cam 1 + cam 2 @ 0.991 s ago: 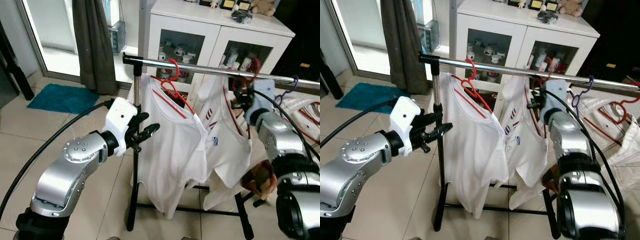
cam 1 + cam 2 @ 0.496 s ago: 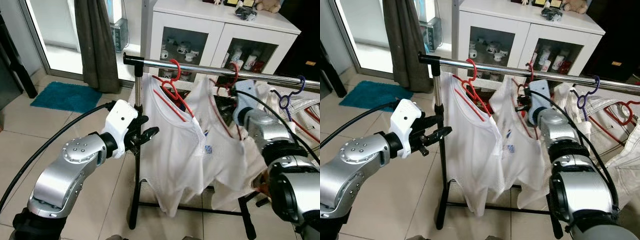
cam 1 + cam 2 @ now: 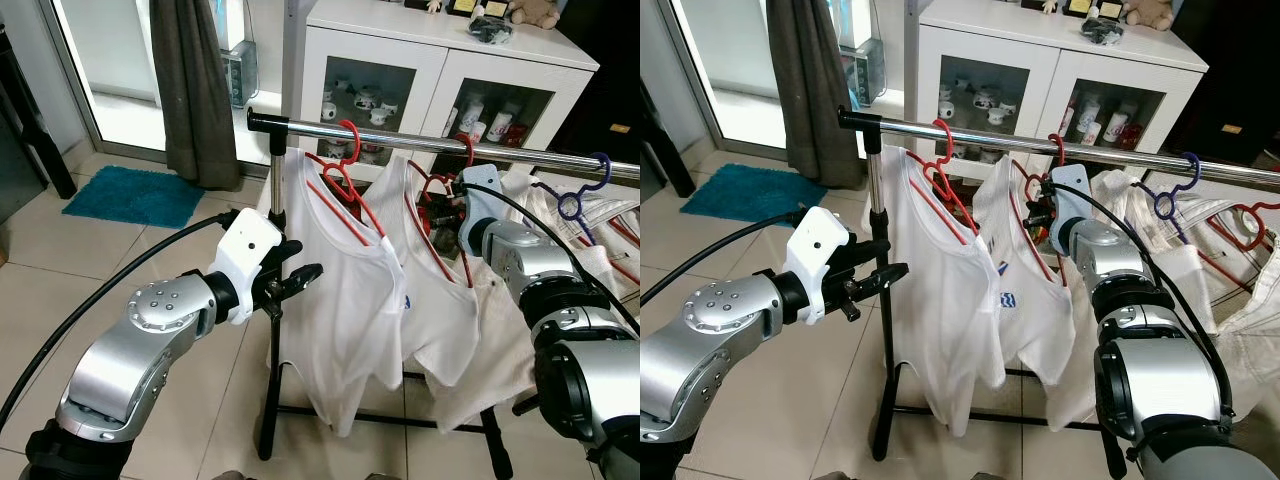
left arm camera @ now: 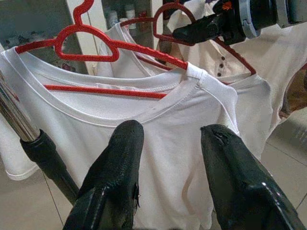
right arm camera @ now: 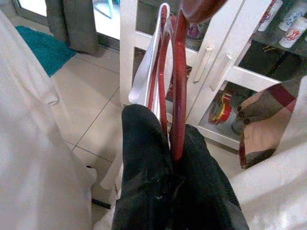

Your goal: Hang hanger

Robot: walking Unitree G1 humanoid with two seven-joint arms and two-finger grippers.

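Note:
A red hanger [image 3: 437, 200] carrying a white shirt [image 3: 445, 310] hangs with its hook [image 3: 1056, 146] curled over the chrome rail [image 3: 400, 138]. My right gripper [image 3: 447, 196] is shut on the hanger's neck just under the rail; the right wrist view has the black fingers [image 5: 144, 143] clamped on the red wire [image 5: 178, 96]. To its left hangs another red hanger [image 3: 345, 178] with a white T-shirt [image 3: 345, 300]. My left gripper [image 3: 305, 258] is open, held beside the rack's post, its fingers [image 4: 122, 158] facing that T-shirt without touching it.
The rack's black post [image 3: 272, 360] and floor bar [image 3: 380, 415] stand directly ahead. A purple hanger [image 3: 578, 196] and more clothes hang further right on the rail. Behind stands a white glass-door cabinet [image 3: 430, 70]. A dark curtain [image 3: 190, 90] and a teal mat [image 3: 135, 195] lie to the left.
My right gripper has carried the red hanger leftward along the rail, closer to the first T-shirt, and its shirt has swung and settled to hang straight. The left arm has barely moved.

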